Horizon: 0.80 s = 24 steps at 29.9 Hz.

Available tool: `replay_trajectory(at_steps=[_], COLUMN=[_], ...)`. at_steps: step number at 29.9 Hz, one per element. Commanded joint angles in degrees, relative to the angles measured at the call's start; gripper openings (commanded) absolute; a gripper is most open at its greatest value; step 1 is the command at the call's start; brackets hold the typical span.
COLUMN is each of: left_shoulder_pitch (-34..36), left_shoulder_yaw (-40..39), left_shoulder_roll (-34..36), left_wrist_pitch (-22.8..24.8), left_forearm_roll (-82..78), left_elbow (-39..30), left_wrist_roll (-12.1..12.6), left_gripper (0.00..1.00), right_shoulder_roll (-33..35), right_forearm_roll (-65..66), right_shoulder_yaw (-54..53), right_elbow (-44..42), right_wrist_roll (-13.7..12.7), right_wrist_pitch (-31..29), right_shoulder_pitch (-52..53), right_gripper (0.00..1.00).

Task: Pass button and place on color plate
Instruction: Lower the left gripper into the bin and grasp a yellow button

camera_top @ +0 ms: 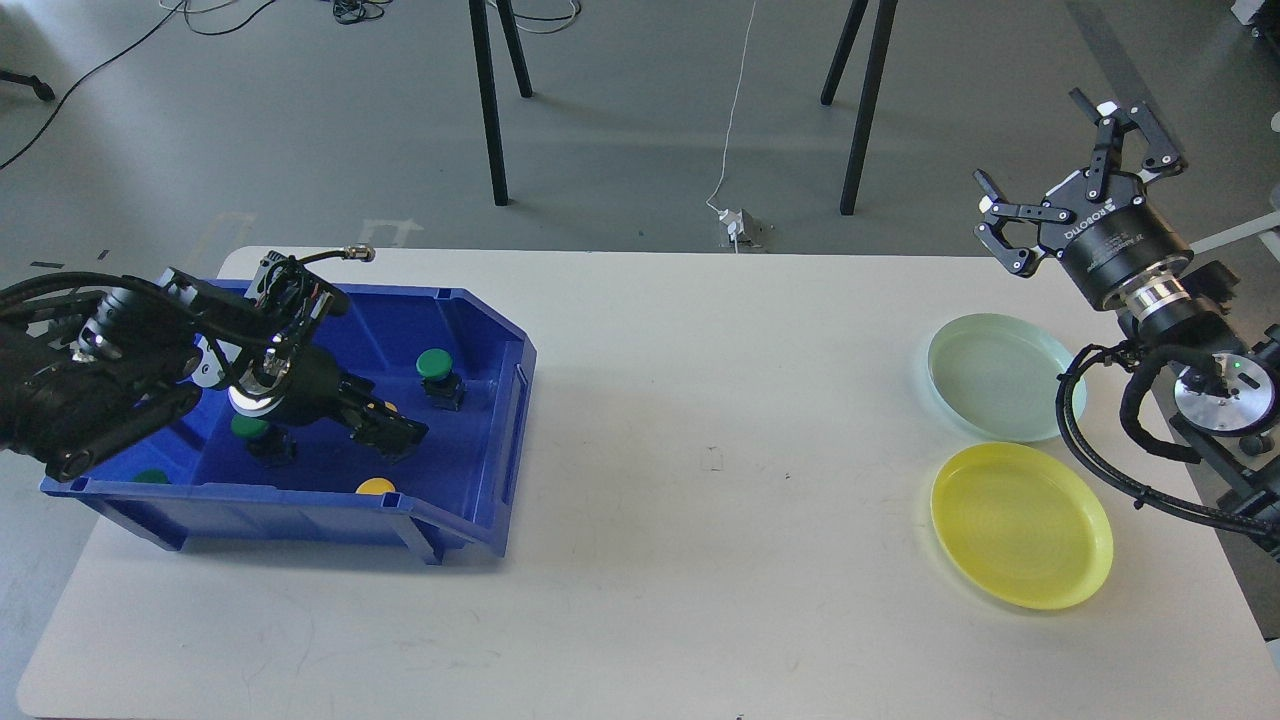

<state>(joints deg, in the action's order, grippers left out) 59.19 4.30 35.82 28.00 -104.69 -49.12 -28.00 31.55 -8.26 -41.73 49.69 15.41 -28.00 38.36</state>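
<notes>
Low inside the blue bin, left gripper hides its fingers, opening unclear; green button stands cap-up just right. Right gripper spreads wide, holding nothing, beyond green plate and yellow plate; bare tabletop between.

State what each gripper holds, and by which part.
The right gripper is open and holds nothing. The left gripper is down inside the blue bin; any hold cannot be told.
</notes>
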Motion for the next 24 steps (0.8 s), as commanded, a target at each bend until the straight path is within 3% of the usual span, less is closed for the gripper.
replay_trajectory(at_steps=[1, 5, 8, 16, 20, 21, 24], left_shoulder_pitch=[-0.7, -0.7, -0.7, -0.7, -0.7, -0.7, -0.7], left_shoulder_yaw=[0.1, 0.1, 0.1, 0.1, 0.1, 0.1, 0.1], left_shoulder_roll=[-0.1, -0.1, -0.1, 0.0, -0.1, -0.1, -0.1], left_wrist_pitch=[0.0, 0.0, 0.0, 0.0, 0.0, 0.0, 0.0], left_forearm_roll=[-0.1, -0.2, -0.3, -0.3, -0.3, -0.3, -0.3], left_elbow=[0.7, 0.9, 0.9, 1.0, 1.0, 1.0, 1.0], left_wrist_roll=[0.0, 0.0, 0.0, 0.0, 0.0, 0.0, 0.0], left_gripper=[0.89, 0.72, 0.66, 0.61, 0.52, 0.47, 0.18], right_shoulder_roll=[0.0, 0.0, 0.0, 0.0, 0.0, 0.0, 0.0], right_forearm_roll=[0.0, 0.0, 0.0, 0.0, 0.0, 0.0, 0.0], right_shoulder_yaw=[0.0, -0.1, 0.0, -0.1, -0.1, -0.1, -0.1], right_elbow=[0.0, 0.0, 0.0, 0.0, 0.0, 0.0, 0.0], right_wrist_roll=[0.1, 0.1, 0.1, 0.1, 0.1, 0.1, 0.1], right_wrist_pitch=[0.0, 0.0, 0.0, 0.0, 0.0, 0.0, 0.0], right_shoulder_pitch=[-0.1, -0.3, -0.3, -0.7, -0.7, -0.7, -0.7], right_gripper=[0.99, 0.99, 0.99, 0.99, 0.99, 0.99, 0.99])
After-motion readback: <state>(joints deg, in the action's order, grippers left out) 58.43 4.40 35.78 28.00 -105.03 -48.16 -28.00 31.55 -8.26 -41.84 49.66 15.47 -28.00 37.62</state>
